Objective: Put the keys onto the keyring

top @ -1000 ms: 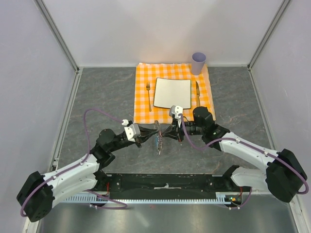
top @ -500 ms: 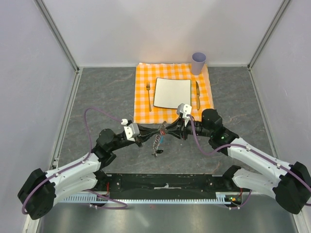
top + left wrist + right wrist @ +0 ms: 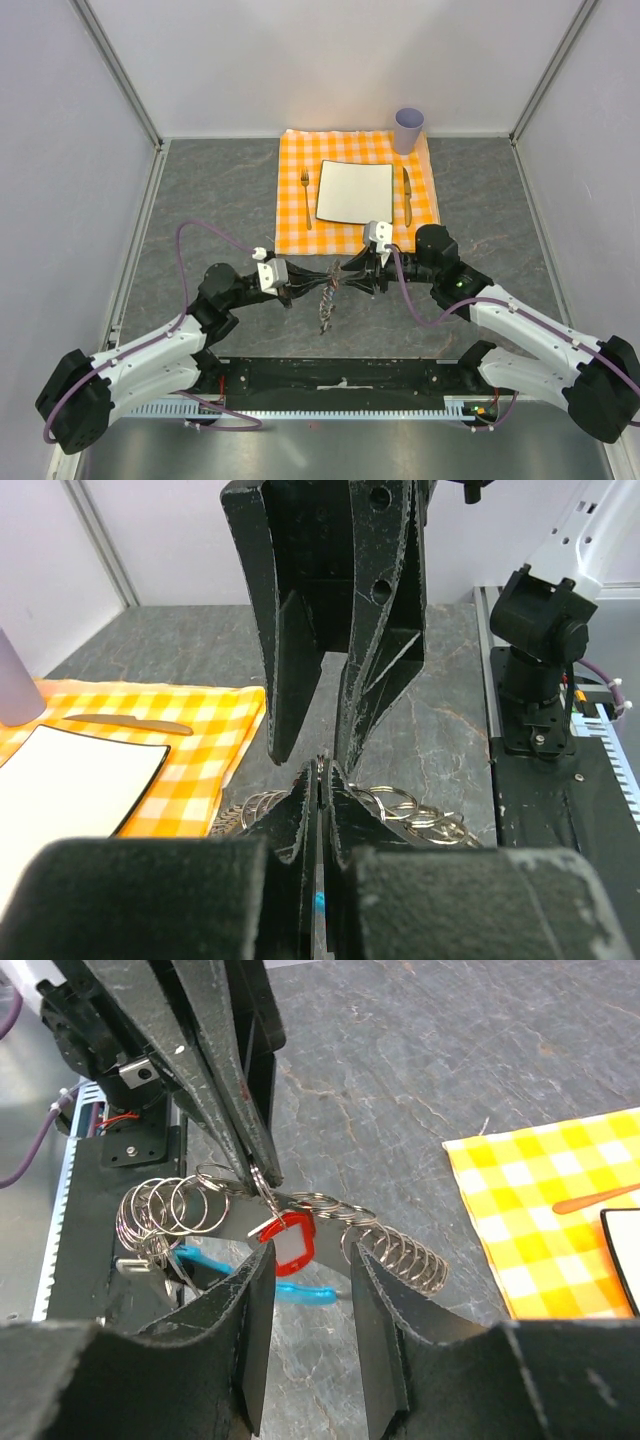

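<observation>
The keyring (image 3: 160,1210) is a bunch of silvery rings with a wire coil (image 3: 400,1250) and a blue tab (image 3: 295,1292), hanging well above the table. My left gripper (image 3: 322,773) is shut on one thin ring of it, its fingers (image 3: 215,1090) coming in from the upper left of the right wrist view. A red key tag dangles from that pinched ring. My right gripper (image 3: 308,1272) stands open just in front of the red key tag, touching nothing. From above, the left gripper (image 3: 308,287) and right gripper (image 3: 352,280) face each other with the keyring (image 3: 326,302) between them.
An orange checked cloth (image 3: 295,225) lies behind the grippers with a white square plate (image 3: 354,190), a fork (image 3: 306,195), a knife (image 3: 407,190) and a lilac cup (image 3: 408,128). Grey walls close the table at left, right and back.
My right gripper has opened and come off the keyring. The keyring now hangs from the left gripper alone, which has hardly moved.
</observation>
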